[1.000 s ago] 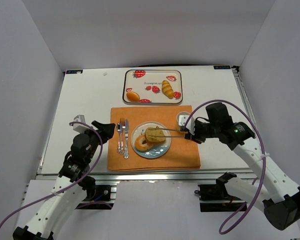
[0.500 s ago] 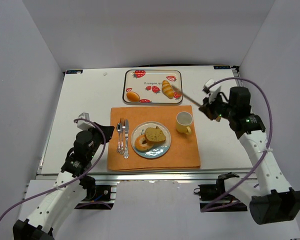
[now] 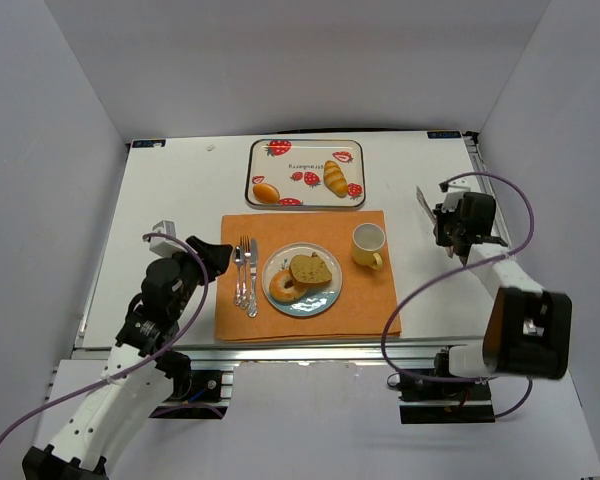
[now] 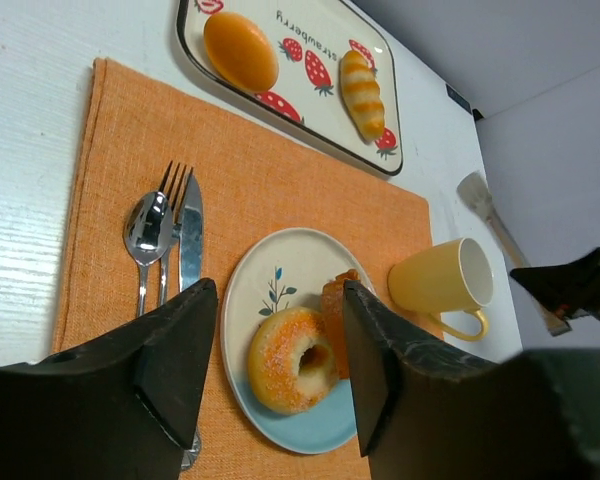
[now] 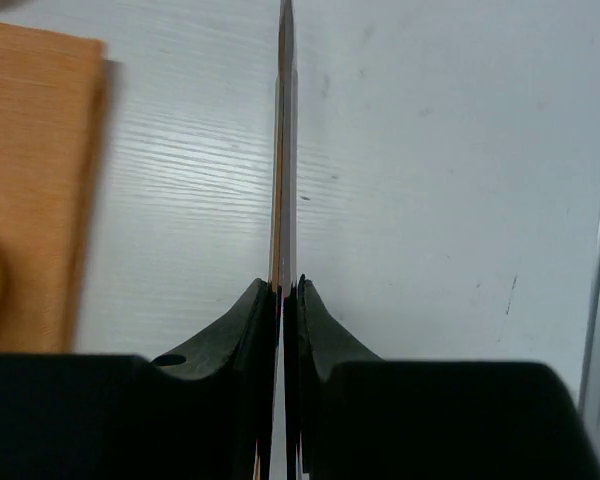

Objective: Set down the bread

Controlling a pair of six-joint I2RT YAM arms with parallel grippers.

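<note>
The bread lies on a pale blue plate (image 3: 310,304) on the orange placemat: a sugared ring-shaped bagel (image 3: 283,287) at the left, a brown slice (image 3: 311,269) leaning beside it. In the left wrist view the bagel (image 4: 285,360) and the slice (image 4: 332,305) show between the fingers of my left gripper (image 4: 278,370), which hangs open near the mat's left edge. My right gripper (image 3: 446,230) is over the bare table at the right, shut on thin tongs (image 5: 283,150), seen edge-on there. In the left wrist view the tongs (image 4: 500,235) slant past the cup.
A strawberry-print tray (image 3: 300,160) with two pastries stands at the back. A yellow cup (image 3: 368,244) sits on the placemat (image 3: 365,300) right of the plate. A spoon, fork and knife (image 3: 245,275) lie left of it. White walls enclose the table.
My right arm has swung from over the plate out to the right side of the table, carrying the tongs; the slice stays on the plate. The left arm has barely moved.
</note>
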